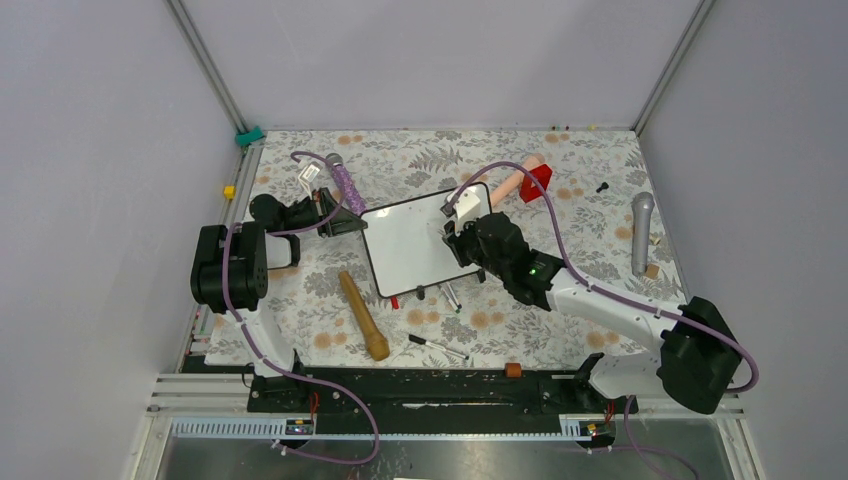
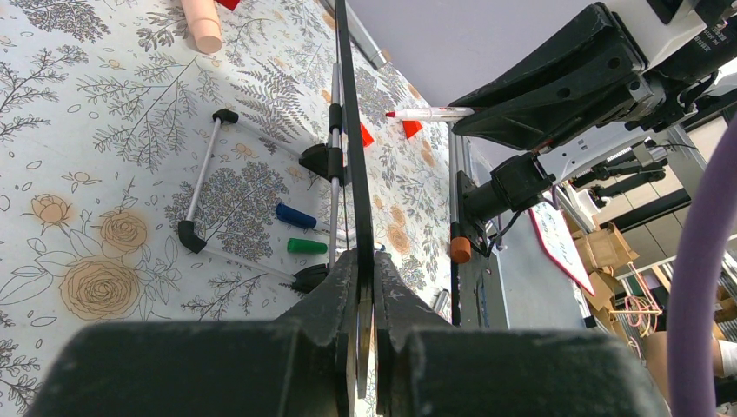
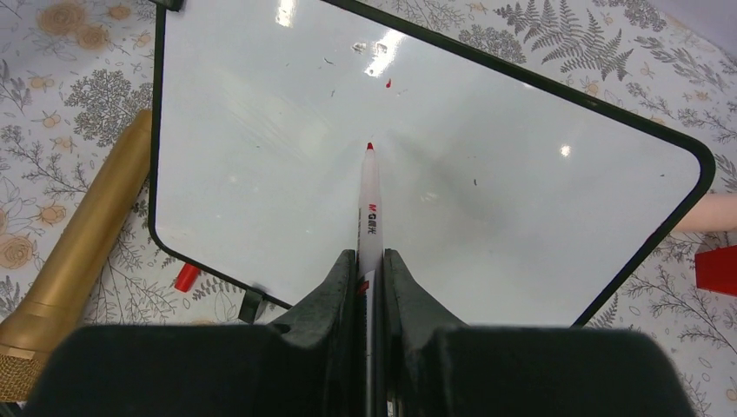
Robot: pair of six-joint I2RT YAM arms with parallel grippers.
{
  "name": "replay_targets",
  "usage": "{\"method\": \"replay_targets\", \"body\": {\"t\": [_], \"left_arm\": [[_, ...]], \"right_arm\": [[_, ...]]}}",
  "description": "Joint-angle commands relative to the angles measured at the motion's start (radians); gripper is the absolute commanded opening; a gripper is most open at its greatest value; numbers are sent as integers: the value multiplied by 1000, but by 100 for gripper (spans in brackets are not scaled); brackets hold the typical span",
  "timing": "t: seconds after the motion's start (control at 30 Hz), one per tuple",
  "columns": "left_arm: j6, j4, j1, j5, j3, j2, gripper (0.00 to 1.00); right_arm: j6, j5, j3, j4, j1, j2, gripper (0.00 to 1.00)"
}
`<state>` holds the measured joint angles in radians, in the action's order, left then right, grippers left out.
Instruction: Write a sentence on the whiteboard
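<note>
The whiteboard (image 1: 415, 245) is held up above mid-table, tilted, its black frame showing edge-on in the left wrist view (image 2: 352, 130). My left gripper (image 2: 365, 265) is shut on that frame at the board's left edge (image 1: 350, 225). My right gripper (image 3: 369, 259) is shut on a white marker (image 3: 369, 204) with a red tip, held over the board's right part (image 1: 458, 232). The tip is a short way off the white surface (image 3: 261, 130), not touching it. No sentence shows on the board, only a small red dot (image 3: 388, 83).
A golden microphone (image 1: 362, 315) lies left of the board's near edge. A black pen (image 1: 437, 346), a red cap (image 3: 186, 277), blue (image 2: 295, 215) and green (image 2: 306, 247) caps lie near it. A red block (image 1: 537, 183) and a grey microphone (image 1: 642, 230) are at the right.
</note>
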<state>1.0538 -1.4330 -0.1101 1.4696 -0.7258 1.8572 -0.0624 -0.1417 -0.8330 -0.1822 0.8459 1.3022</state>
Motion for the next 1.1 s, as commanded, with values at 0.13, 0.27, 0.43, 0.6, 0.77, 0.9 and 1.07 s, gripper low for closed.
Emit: {"method": "replay_targets", "body": {"t": [0.13, 0.27, 0.43, 0.6, 0.77, 0.9, 1.07], "left_arm": [[-17, -41, 3, 13, 1, -40, 0], [-18, -40, 2, 12, 3, -42, 0], [-18, -40, 3, 22, -2, -36, 0], [-27, -40, 3, 21, 4, -46, 0], [-25, -40, 3, 25, -5, -39, 0], [-29, -40, 4, 26, -9, -38, 0], [-31, -40, 4, 25, -13, -39, 0]], "right_arm": [[-22, -20, -13, -66, 4, -6, 0], [-30, -43, -29, -49, 4, 0, 0], [-7, 1, -39, -19, 4, -37, 0], [-12, 14, 26, -75, 4, -106, 0], [-11, 15, 63, -108, 4, -112, 0], [-1, 19, 53, -90, 4, -118, 0], [-6, 48, -4, -16, 3, -85, 0]]}}
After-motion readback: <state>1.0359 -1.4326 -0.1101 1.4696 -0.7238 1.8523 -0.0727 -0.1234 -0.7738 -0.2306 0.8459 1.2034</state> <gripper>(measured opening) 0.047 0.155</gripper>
